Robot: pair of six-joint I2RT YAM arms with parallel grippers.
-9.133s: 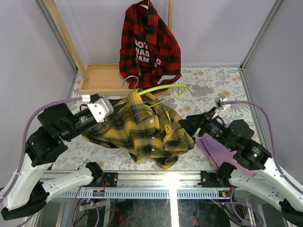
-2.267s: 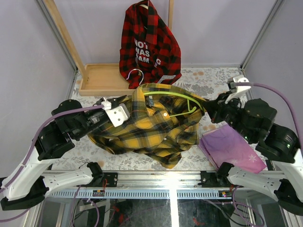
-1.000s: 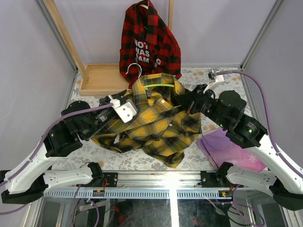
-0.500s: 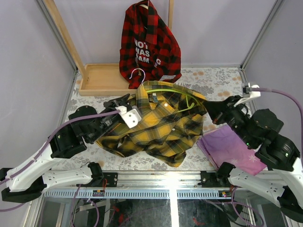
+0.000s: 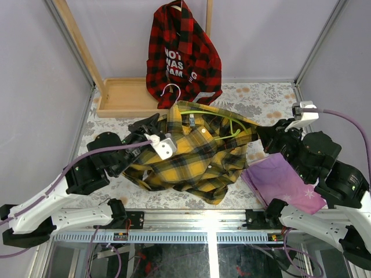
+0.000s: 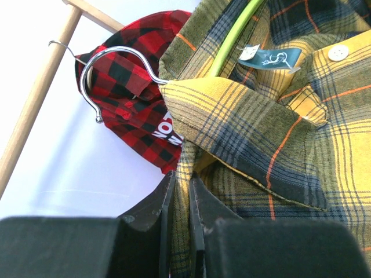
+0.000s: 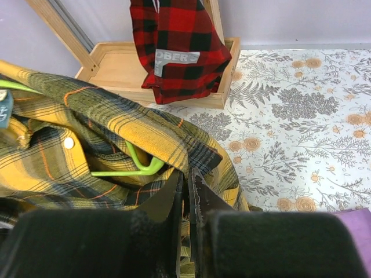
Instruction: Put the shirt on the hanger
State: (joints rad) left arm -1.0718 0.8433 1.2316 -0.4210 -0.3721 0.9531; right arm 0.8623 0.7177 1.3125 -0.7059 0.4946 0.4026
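The yellow and dark plaid shirt [image 5: 197, 159] is bunched mid-table, held up and stretched between both grippers. The lime-green hanger [image 5: 232, 124] runs inside its collar and right shoulder, and the silver hook [image 5: 171, 90] pokes out above the collar. My left gripper [image 5: 149, 124] is shut on the shirt's left front edge; in the left wrist view the gripper [image 6: 181, 186] pinches a strip of plaid under the collar, with the green wire [image 6: 232, 40] and hook [image 6: 113, 58] above. My right gripper [image 5: 262, 132] is shut on the shirt's right shoulder fabric [image 7: 151, 136], beside the hanger's end [image 7: 130, 169].
A red-and-black plaid shirt [image 5: 182, 52] hangs on the wooden rack [image 5: 75, 43] at the back, over its wooden tray base [image 5: 124, 95]. A purple cloth [image 5: 281, 180] lies at the front right under my right arm. Grey walls close in both sides.
My right gripper has pulled the shirt's right shoulder out to the right, spreading the fabric over the hanger. The left gripper has shifted slightly right and forward, still holding the shirt.
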